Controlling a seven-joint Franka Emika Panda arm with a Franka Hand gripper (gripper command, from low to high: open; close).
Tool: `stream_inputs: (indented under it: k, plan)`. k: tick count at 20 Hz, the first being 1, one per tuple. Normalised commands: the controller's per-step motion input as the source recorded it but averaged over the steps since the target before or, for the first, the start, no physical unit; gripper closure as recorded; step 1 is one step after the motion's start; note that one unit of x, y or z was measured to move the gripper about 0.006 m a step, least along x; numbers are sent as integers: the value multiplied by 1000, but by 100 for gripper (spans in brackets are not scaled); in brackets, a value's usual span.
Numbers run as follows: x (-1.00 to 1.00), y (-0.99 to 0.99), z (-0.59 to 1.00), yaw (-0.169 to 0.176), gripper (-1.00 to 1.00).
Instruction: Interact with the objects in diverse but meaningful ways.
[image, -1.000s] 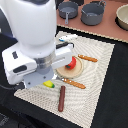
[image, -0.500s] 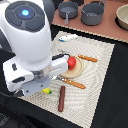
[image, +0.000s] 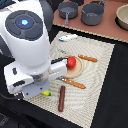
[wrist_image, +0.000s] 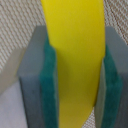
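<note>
Wrist view shows the yellow banana (wrist_image: 75, 60) clamped between the green pads (wrist_image: 50, 85) of the gripper (wrist_image: 75, 80). In the exterior view the arm (image: 27, 45) bends low over the mat's (image: 100, 75) near left corner, hiding the gripper; only the banana's tip (image: 46, 93) shows. The red tomato (image: 71, 62) sits right of it, the brown sausage stick (image: 62, 98) near, pots (image: 92, 12) far.

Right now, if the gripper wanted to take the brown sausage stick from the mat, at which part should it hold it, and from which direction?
Probably the middle of the sausage stick, coming from straight above. It lies flat on the mat, long and thin, with bare mat on both long sides, so the fingers can close across its width. The gripper already has the yellow banana between its pads.
</note>
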Motion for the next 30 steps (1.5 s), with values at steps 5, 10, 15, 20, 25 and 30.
stream_inputs:
  k: [5, 10, 15, 20, 25, 30]
  plan:
    - [-157, 0, -168, 0, -100]
    - [-53, -15, 606, -33, -100]
    - [262, 0, 1000, -110, -100]
    - [565, -3, 868, -120, -100]
    - [662, -1, 283, -89, -100]
    - [642, 9, -33, -13, -100]
